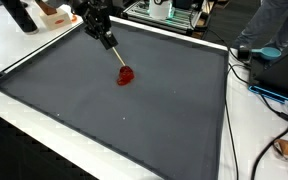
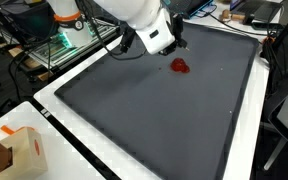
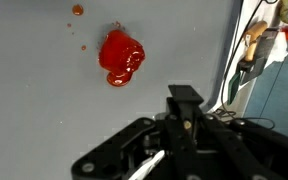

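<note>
Red lump (image 1: 125, 76) seen at the tip of a thin rod (image 1: 113, 55) on the grey mat (image 1: 134, 120).
The end effector (image 1: 103, 38) is clamped on the rod; the lump, at 11 o'clock in the wrist view, is judged soft and light, best wiped or scooped up.

In the wrist view the gripper (image 3: 182, 125) is a black mechanism cut off by the bottom edge, so how its jaws stand cannot be told. In an exterior view the white arm (image 2: 149, 25) hides it, and the red blob (image 2: 180, 66) toward the arm-side edge of the mat (image 2: 154, 120) is too small to identify.
</note>
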Robot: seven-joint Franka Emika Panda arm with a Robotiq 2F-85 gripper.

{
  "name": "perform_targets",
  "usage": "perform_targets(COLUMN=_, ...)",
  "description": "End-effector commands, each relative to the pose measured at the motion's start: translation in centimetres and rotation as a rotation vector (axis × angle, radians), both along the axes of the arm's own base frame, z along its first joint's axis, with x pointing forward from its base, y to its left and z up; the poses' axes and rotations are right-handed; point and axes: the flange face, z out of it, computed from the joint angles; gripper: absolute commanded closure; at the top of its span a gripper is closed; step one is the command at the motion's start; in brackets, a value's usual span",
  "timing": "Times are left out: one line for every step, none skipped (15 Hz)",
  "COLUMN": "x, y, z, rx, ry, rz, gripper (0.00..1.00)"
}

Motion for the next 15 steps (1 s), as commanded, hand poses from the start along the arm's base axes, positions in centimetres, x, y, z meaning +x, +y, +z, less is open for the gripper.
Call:
perform_targets(x=0.6, y=-0.1, z=-2.1, rx=0.04, ry=0.018, rz=-0.021, gripper=0.97)
perform_targets(x=0.6, y=0.0, z=-2.5, rx=0.042, ry=0.025, rz=-0.025, gripper=0.97)
perform_targets(x=0.7, y=0.2, z=-3.0, rx=0.043, ry=0.033, rz=-0.027, gripper=0.97)
perform_targets(x=0.9, y=0.4, z=-3.4, rx=0.044, ry=0.036, rz=-0.032, gripper=0.97)
perform_targets(x=1.0, y=0.5, z=-3.8, rx=0.051, ry=0.038, rz=-0.033, gripper=0.97)
perform_targets(x=1.1, y=0.7, z=-4.0, rx=0.056, ry=0.042, rz=-0.033, gripper=0.97)
perform_targets(x=1.1, y=0.8, z=-4.3, rx=0.061, ry=0.046, rz=-0.035, gripper=0.97)
perform_targets(x=1.2, y=1.0, z=-4.6, rx=0.064, ry=0.05, rz=-0.037, gripper=0.97)
perform_targets(x=1.3, y=1.1, z=-4.8, rx=0.065, ry=0.054, rz=-0.038, gripper=0.97)
perform_targets(x=1.4, y=1.2, z=-5.0, rx=0.064, ry=0.06, rz=-0.042, gripper=0.97)
perform_targets(x=1.4, y=1.2, z=-5.2, rx=0.061, ry=0.064, rz=-0.046, gripper=0.97)
perform_targets(x=1.5, y=1.2, z=-5.2, rx=0.059, ry=0.07, rz=-0.055, gripper=0.97)
perform_targets(x=1.5, y=1.2, z=-5.3, rx=0.06, ry=0.073, rz=-0.058, gripper=0.97)
perform_targets(x=1.5, y=1.2, z=-5.2, rx=0.059, ry=0.078, rz=-0.07, gripper=0.97)
perform_targets(x=1.5, y=1.2, z=-5.1, rx=0.058, ry=0.083, rz=-0.076, gripper=0.97)
